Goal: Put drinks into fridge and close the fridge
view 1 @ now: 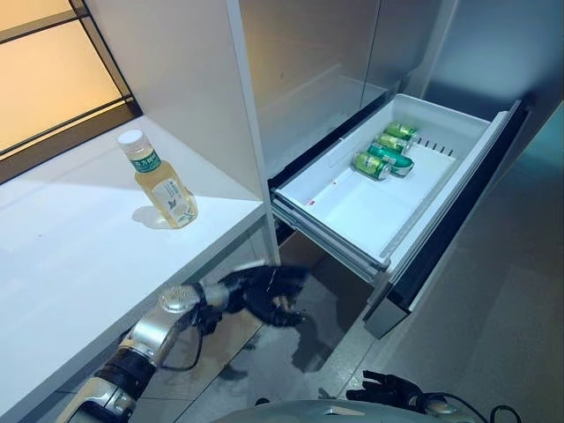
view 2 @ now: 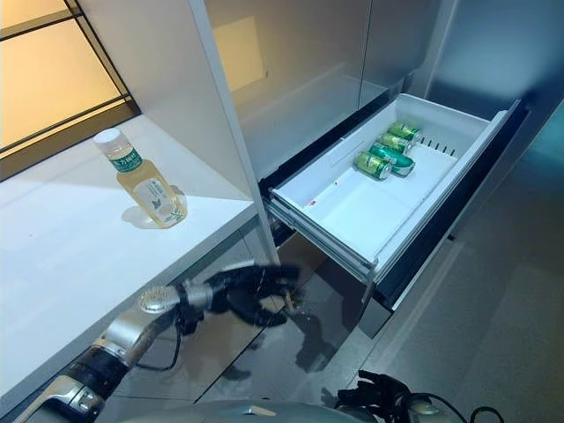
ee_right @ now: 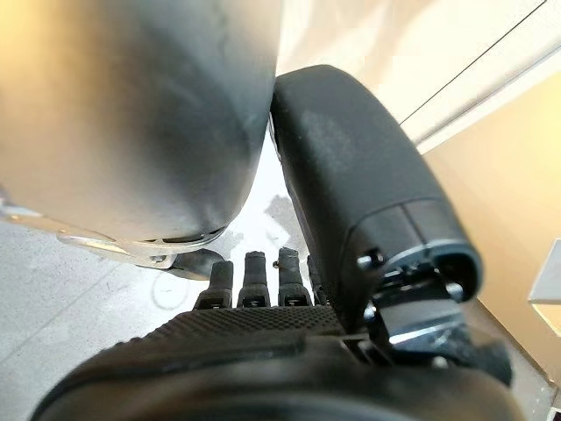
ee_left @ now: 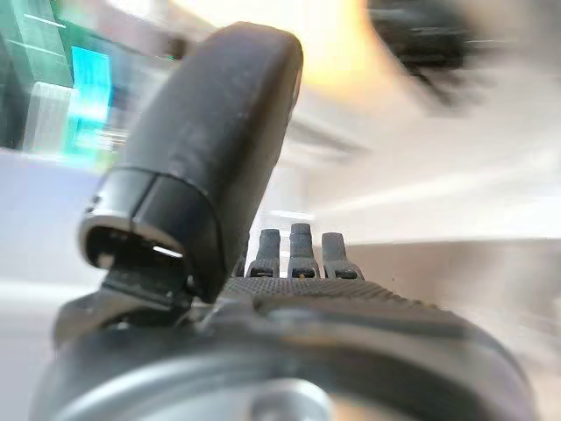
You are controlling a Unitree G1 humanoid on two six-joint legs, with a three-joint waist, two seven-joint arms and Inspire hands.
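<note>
A bottle of yellow drink (view 1: 163, 183) with a white cap and green label stands upright on the white counter (view 1: 70, 264). To its right the white fridge drawer (view 1: 352, 211) is pulled out, with green cans (view 1: 385, 150) lying at its far end. My left hand (view 1: 260, 291) hangs below the counter's front edge, in front of the drawer, open and empty; its wrist view (ee_left: 298, 324) shows straight fingers and a raised thumb. My right hand (view 1: 388, 389) is low by my body, open and empty, as its wrist view (ee_right: 245, 342) shows.
A white upright panel (view 1: 203, 88) divides the counter from the fridge bay. The drawer's dark front panel (view 1: 458, 211) sticks out over the grey floor (view 1: 493, 335). A lit window (view 1: 44, 79) lies behind the counter.
</note>
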